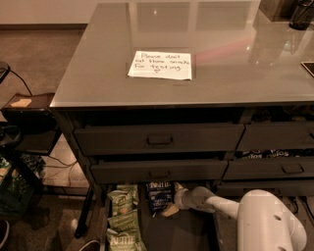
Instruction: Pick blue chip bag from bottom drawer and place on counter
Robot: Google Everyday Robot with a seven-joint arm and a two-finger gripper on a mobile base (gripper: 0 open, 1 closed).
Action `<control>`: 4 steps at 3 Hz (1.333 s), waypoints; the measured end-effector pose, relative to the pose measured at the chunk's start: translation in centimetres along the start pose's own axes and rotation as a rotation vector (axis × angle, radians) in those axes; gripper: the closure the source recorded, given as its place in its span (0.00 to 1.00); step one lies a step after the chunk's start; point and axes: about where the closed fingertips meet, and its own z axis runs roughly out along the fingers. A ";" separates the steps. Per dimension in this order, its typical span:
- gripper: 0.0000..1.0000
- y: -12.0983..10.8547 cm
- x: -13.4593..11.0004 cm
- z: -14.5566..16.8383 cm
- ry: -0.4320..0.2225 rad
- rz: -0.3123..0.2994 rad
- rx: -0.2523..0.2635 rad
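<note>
The blue chip bag point(158, 193) lies in the open bottom drawer point(189, 231), at its back under the cabinet front. My gripper point(171, 206) is low in that drawer, right against the bag's right edge, on a white arm point(267, 220) that comes in from the lower right. It is not holding the bag; whether it touches the bag does not show. The counter point(230, 73) is above, glossy grey, with a white handwritten note point(160, 64) on it.
Green snack bags point(120, 218) lie in the drawer, left of the blue bag. Two wider drawers with bar handles point(159, 139) sit above, slightly pulled out. A dark container point(301, 14) stands at the counter's far right. A low side table point(24, 105) and cables are to the left.
</note>
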 end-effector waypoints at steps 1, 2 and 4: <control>0.19 0.0 0.1 0.9 0.000 -0.005 -0.012; 0.41 0.2 -0.1 1.2 -0.010 -0.019 -0.017; 1.00 1.2 -1.2 -0.6 -0.053 -0.068 -0.028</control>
